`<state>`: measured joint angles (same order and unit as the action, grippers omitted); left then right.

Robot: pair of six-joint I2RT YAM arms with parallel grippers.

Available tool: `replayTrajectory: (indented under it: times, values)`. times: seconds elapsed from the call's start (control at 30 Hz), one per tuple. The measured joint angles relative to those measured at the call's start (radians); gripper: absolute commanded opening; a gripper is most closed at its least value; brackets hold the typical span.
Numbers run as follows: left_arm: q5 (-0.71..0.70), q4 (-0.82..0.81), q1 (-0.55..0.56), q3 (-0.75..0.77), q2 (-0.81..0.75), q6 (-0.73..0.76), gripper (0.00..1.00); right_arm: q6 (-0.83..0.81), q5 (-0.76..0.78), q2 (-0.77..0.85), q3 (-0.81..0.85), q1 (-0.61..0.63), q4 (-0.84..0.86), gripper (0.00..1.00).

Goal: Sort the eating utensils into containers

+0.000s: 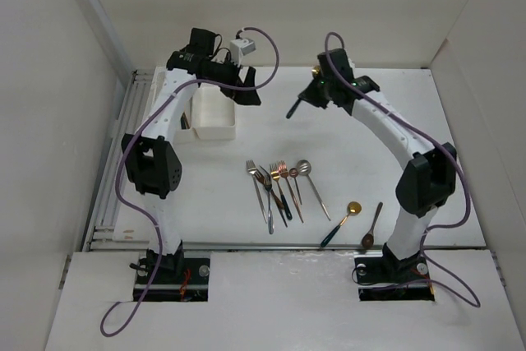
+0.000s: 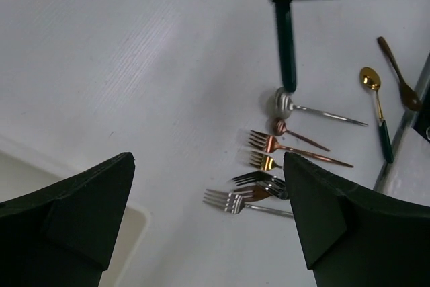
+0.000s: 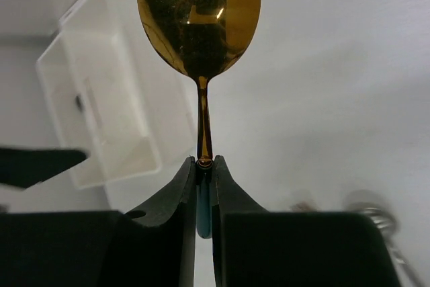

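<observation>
**White table, one gold spoon held in the air, most of the rest lying loose**

The right gripper (image 3: 205, 166) is pinched shut on a gold spoon (image 3: 199, 18). It grips where the thin gold neck meets the blue-green handle. The shiny bowl sticks out past the fingertips and the handle runs back between the fingers. From overhead, this gripper holds the spoon above the far middle of the table (image 1: 394, 121), to the right of the white bins (image 1: 215, 121).

The left gripper (image 2: 208, 159) is spread wide with nothing between its fingers. It hangs over the right side of the bins, and a corner of one bin shows under its left finger.

Nearer the arm bases, most of the other utensils lie flat on the table, well apart from the bins. A bunch of forks (image 1: 275, 191) in silver, gold and copper overlap one another. A silver spoon (image 1: 308, 172) lies just to their right. Further right lie a second gold spoon (image 1: 343, 221) with a dark green handle and a brown spoon (image 1: 371, 228).
</observation>
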<state>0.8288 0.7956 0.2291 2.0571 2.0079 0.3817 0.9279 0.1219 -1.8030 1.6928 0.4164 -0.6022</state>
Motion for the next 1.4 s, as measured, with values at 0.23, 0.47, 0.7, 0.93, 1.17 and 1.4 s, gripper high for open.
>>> replayTrajectory:
  times: [0.23, 0.47, 0.7, 0.93, 1.17, 1.4]
  values:
    - [0.066, -0.058, 0.043, -0.048, -0.015, -0.025, 0.92, 0.011, -0.094, -0.077, 0.118, 0.163, 0.056, 0.0]
    - [0.106, -0.066, 0.045, -0.108, -0.016, -0.032, 0.91, 0.016, -0.122, -0.093, 0.124, 0.169, 0.058, 0.0]
    - [0.107, -0.082, 0.054, -0.166, -0.023, -0.046, 0.74, 0.041, -0.156, -0.108, 0.14, 0.167, 0.087, 0.0]
    - [0.115, -0.106, 0.062, -0.179, -0.023, -0.089, 0.0, 0.058, -0.194, -0.139, 0.16, 0.177, 0.109, 0.0]
    - [0.049, -0.126, 0.057, -0.187, -0.025, -0.13, 0.0, 0.031, -0.251, -0.142, 0.16, 0.148, 0.106, 0.46]
    - [-0.22, -0.154, -0.056, -0.192, -0.025, -0.199, 0.0, -0.043, -0.172, -0.004, 0.018, -0.011, -0.032, 0.75]
